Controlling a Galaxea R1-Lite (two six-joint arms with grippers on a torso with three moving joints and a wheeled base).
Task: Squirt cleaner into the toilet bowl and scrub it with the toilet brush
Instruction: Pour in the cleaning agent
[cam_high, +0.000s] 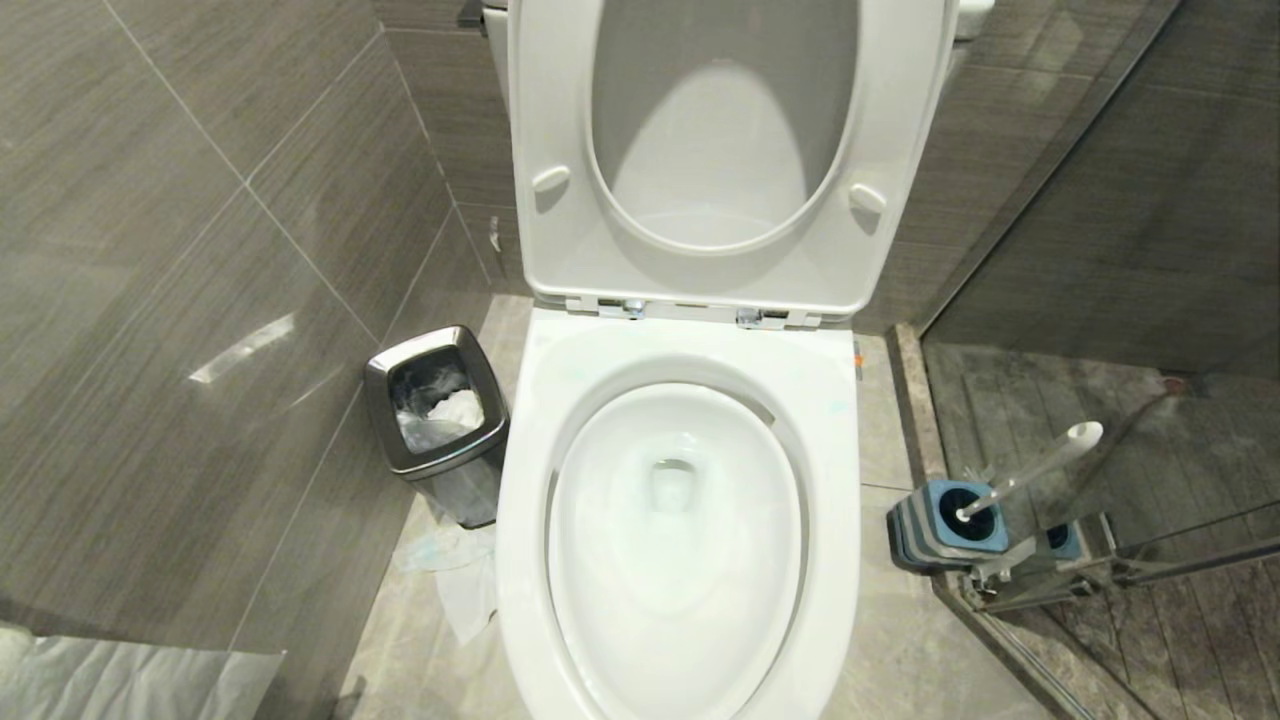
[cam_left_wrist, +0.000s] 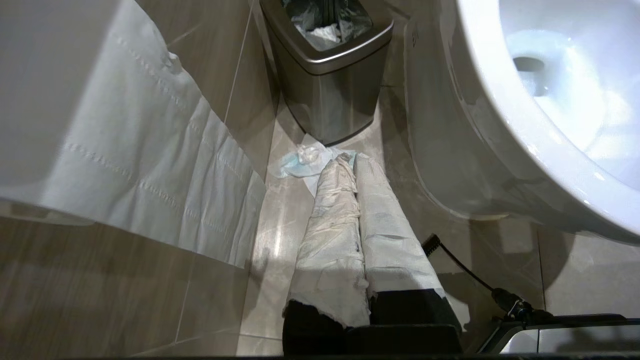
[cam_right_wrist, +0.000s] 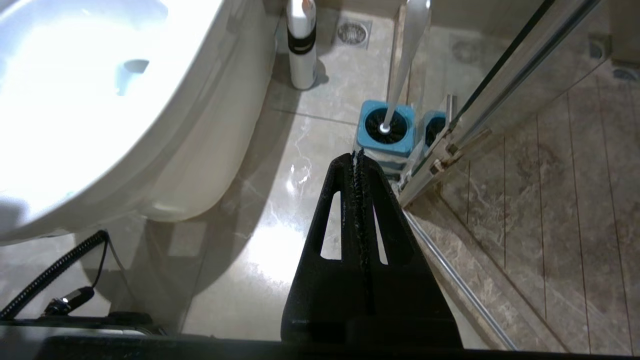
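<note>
The white toilet bowl (cam_high: 530, 480) fills the middle of the head view, its seat and lid (cam_high: 560, 240) raised; the water looks clear, and the cleaner is out of view. At the right the toilet brush (cam_high: 1030, 472) stands slanted in its blue-topped holder (cam_high: 925, 530). Neither arm shows in the head view. My right gripper (cam_right_wrist: 358, 155), black and shut on nothing, hangs over the floor just short of the holder (cam_right_wrist: 372, 142), the brush (cam_right_wrist: 405, 65) beyond it. My left gripper (cam_left_wrist: 350, 159), wrapped in white paper, is shut and empty beside the bowl (cam_left_wrist: 480, 100).
A square steel bin (cam_high: 440, 420) stands left of the toilet, crumpled tissue (cam_left_wrist: 300, 160) on the floor before it. Toilet paper (cam_left_wrist: 150, 165) hangs on the left wall. A glass shower door (cam_high: 1100, 250) closes the right side. A white cylinder (cam_right_wrist: 302, 45) stands to the right of the toilet.
</note>
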